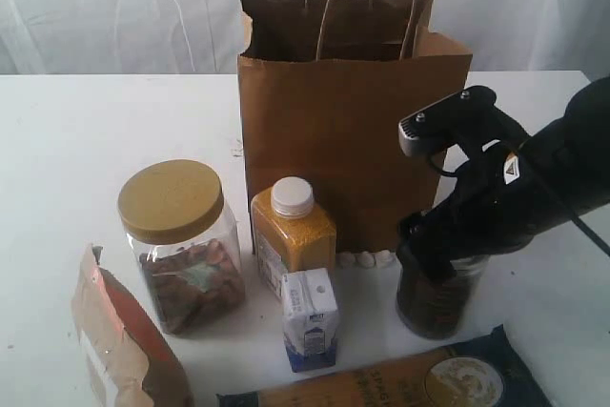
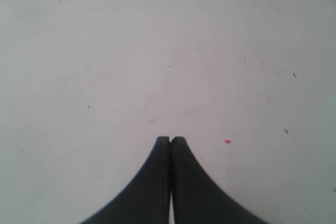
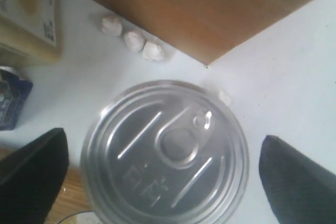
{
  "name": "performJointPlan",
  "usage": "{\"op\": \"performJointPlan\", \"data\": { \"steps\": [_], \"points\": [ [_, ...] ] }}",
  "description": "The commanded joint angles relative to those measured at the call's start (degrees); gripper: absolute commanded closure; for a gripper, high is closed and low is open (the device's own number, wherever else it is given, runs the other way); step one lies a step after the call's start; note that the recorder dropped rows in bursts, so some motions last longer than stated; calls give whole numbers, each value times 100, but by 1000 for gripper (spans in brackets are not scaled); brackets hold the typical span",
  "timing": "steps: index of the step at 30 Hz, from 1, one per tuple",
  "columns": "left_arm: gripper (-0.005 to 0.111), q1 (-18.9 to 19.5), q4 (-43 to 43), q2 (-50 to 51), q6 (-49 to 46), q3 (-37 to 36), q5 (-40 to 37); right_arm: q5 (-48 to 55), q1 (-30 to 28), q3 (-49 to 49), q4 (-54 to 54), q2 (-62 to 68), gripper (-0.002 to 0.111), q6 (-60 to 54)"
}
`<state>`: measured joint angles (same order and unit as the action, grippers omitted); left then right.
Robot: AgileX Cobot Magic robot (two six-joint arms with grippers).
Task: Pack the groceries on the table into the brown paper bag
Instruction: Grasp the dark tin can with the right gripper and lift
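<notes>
The right gripper (image 3: 163, 149) is spread wide, one finger on either side of the dark can (image 1: 437, 304), seemingly clear of its rim and holding nothing. In the exterior view the can stands on the table (image 1: 76, 131) at five o'clock from the brown paper bag (image 1: 343, 131). The left gripper (image 2: 170, 140) is closed and empty above the table.

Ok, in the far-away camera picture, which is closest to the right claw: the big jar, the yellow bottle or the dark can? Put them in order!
1. Dark can: directly under the open right claw.
2. Yellow bottle: left of the can, in front of the brown paper bag.
3. Big jar: farthest left of the three.
</notes>
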<state>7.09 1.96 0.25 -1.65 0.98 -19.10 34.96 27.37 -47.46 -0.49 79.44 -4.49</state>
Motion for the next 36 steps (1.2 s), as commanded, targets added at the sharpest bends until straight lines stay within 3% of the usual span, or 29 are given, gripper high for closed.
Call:
{"op": "performJointPlan", "data": {
  "steps": [1,5,13,19,27,36],
  "points": [
    [107,-37,29,-25,13,-39,8,211,19,22,-56,9,18,-130],
    [107,-37,29,-25,13,-39,8,-10,19,22,-43,9,19,-130],
    [107,-37,29,-25,13,-39,8,221,19,22,260,9,47,-130],
    [107,-37,29,-25,13,-39,8,221,19,12,260,9,61,-130],
    [107,-37,29,-25,13,-39,8,336,19,-12,239,-809,64,-130],
    [107,-37,29,-25,13,-39,8,1684,19,-766,659,-2179,64,-168]
  ]
}}
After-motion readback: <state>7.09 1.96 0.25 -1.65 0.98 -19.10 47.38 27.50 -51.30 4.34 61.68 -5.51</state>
